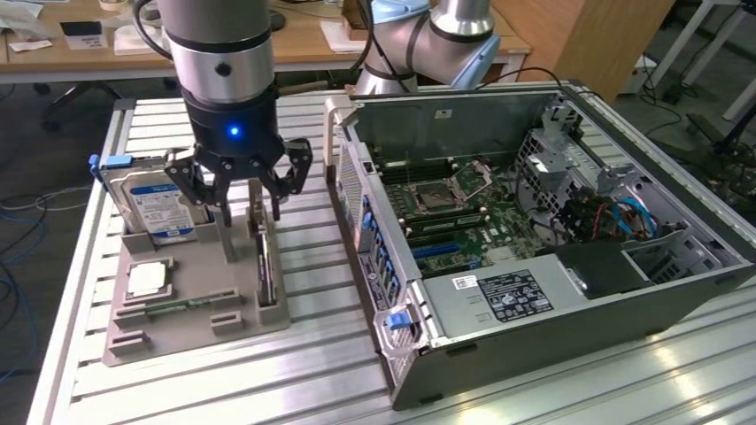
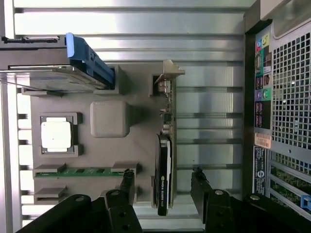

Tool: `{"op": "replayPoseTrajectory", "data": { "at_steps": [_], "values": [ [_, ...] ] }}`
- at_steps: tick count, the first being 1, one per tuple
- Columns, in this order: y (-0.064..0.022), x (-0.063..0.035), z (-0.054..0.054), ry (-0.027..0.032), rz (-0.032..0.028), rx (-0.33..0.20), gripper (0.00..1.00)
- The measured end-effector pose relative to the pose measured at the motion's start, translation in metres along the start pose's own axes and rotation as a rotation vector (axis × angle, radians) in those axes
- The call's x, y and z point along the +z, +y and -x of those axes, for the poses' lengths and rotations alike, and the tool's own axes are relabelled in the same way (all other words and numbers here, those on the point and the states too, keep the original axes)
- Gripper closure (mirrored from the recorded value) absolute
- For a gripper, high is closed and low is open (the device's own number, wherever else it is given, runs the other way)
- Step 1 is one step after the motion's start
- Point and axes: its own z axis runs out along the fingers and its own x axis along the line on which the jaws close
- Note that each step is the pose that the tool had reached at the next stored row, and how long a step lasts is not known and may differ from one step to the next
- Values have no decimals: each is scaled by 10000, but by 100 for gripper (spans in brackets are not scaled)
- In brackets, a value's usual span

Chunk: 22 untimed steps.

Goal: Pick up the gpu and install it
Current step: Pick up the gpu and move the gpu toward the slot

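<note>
Items counted on the table (image 1: pixel 319 381): one holder (image 1: pixel 177 332), one open PC case (image 1: pixel 661 292), one arm with one gripper (image 1: pixel 248 212).

The holder carries four parts, one of each:
- One gpu (image 1: pixel 264 266), standing on edge in the slot along the holder's side nearest the case.
- One hard drive (image 1: pixel 159 208), upright at the far end.
- One CPU (image 1: pixel 148 280), lying flat.
- One memory stick (image 1: pixel 177 306), standing on its long edge.

Gripper state: its two fingers (image 2: pixel 127 182) are spread wide. In the wrist view they straddle the gpu (image 2: pixel 164 165), one to either side, with a clear gap on both sides and no contact. The gripper holds nothing.

Task status: the gpu sits in the holder, not lifted. The case lies with its side off, motherboard (image 1: pixel 461 221) exposed.
</note>
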Motion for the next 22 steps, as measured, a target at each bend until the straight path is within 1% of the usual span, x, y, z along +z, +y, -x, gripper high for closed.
{"op": "replayPoseTrajectory", "data": {
  "at_steps": [5, 6, 7, 8, 16, 22],
  "values": [
    [-39, 34, 8, -1, 0, -1, 40],
    [-40, 45, 8, -1, 0, 1, 34],
    [-42, 54, 9, 0, 0, 2, 34],
    [-46, 65, 11, 1, -1, 0, 28],
    [-57, 203, 23, 7, -3, 27, 28],
    [-55, 291, 27, -2, -11, 256, 28]
  ]
}}
